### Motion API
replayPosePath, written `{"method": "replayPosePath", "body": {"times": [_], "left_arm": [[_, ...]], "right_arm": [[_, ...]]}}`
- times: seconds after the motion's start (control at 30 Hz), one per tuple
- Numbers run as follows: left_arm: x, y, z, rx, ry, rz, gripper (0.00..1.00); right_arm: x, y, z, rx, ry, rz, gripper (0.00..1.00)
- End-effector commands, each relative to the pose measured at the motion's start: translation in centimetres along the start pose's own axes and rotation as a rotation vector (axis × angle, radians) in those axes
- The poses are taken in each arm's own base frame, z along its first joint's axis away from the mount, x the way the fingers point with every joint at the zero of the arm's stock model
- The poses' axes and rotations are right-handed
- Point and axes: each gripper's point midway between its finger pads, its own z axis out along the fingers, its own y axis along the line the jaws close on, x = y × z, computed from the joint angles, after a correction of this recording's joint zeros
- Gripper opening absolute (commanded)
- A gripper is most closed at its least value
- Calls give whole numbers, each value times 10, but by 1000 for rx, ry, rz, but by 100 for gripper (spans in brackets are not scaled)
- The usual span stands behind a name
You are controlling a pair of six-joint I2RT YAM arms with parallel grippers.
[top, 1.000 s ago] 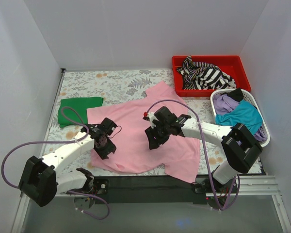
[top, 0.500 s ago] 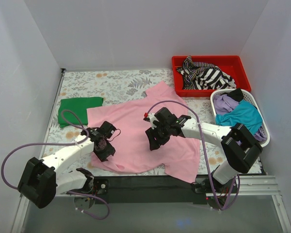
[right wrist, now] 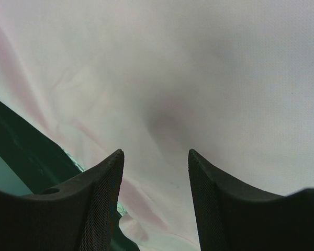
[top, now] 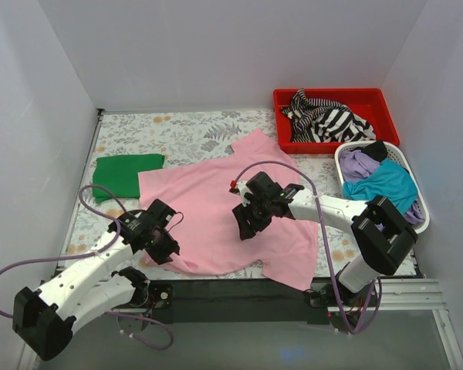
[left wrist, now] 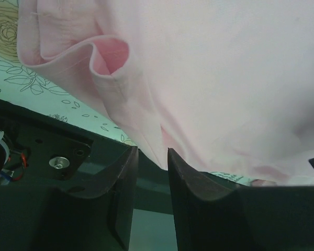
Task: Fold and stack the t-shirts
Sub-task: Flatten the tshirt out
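Note:
A large light pink t-shirt lies spread and rumpled on the table; it fills the left wrist view and the right wrist view. My left gripper sits at the shirt's near-left hem, its jaws a narrow gap apart with the hem's edge just at the tips. My right gripper hovers open over the shirt's middle, holding nothing. A folded dark green t-shirt lies at the far left.
A red bin at the back right holds a black-and-white striped shirt. A white basket at the right holds teal and purple shirts. A dark rail runs along the table's near edge.
My left arm has drawn back toward the near-left, moving its gripper only a little. The right gripper has barely moved.

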Motion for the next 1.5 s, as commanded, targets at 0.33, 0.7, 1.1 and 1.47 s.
{"method": "replayPosePath", "body": {"times": [0.33, 0.7, 1.1, 1.47], "left_arm": [[-46, -55, 40, -15, -186, -1, 28], [13, 14, 9, -103, 42, 58, 25], [-23, -40, -12, 45, -125, 41, 22], [41, -11, 72, -215, 60, 144, 20]], "right_arm": [[1, -2, -9, 25, -17, -4, 59], [2, -6, -6, 38, -9, -6, 59], [5, -6, -3, 38, 0, 3, 59], [4, -8, -9, 54, -17, 3, 59]]}}
